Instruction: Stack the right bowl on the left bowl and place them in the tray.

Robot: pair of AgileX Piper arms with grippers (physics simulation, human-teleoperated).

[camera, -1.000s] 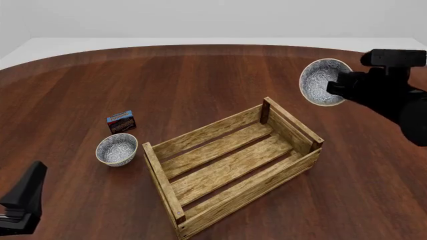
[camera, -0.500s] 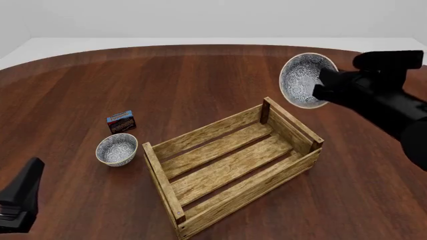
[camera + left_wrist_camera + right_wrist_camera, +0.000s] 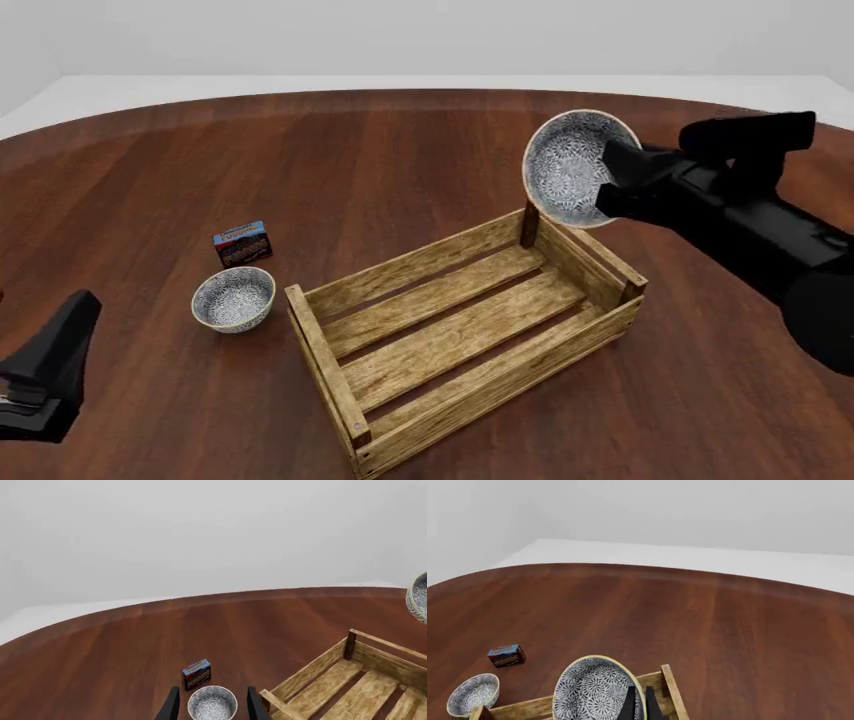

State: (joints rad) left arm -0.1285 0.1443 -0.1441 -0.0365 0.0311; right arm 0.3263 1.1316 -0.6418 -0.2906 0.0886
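My right gripper (image 3: 617, 178) is shut on the rim of the right bowl (image 3: 577, 167), a patterned blue-white bowl tilted on its side in the air above the far right corner of the tray (image 3: 400, 270). In the right wrist view the fingers (image 3: 629, 704) pinch this bowl (image 3: 594, 692) over the tray's corner post (image 3: 668, 682). The left bowl (image 3: 234, 297) stands upright on the table just left of the tray. My left gripper (image 3: 51, 380) is open and empty at the near left; in its wrist view its fingers (image 3: 172, 707) frame the left bowl (image 3: 212, 703) from a distance.
A small red-blue box (image 3: 242, 243) stands just behind the left bowl, also seen in the left wrist view (image 3: 196, 674) and the right wrist view (image 3: 506, 655). The round dark wooden table (image 3: 400, 140) carries everything. The tray's slatted floor holds nothing.
My right gripper has carried the right bowl leftward, from beyond the tray's right side to above its far right corner. The left arm has moved a little forward.
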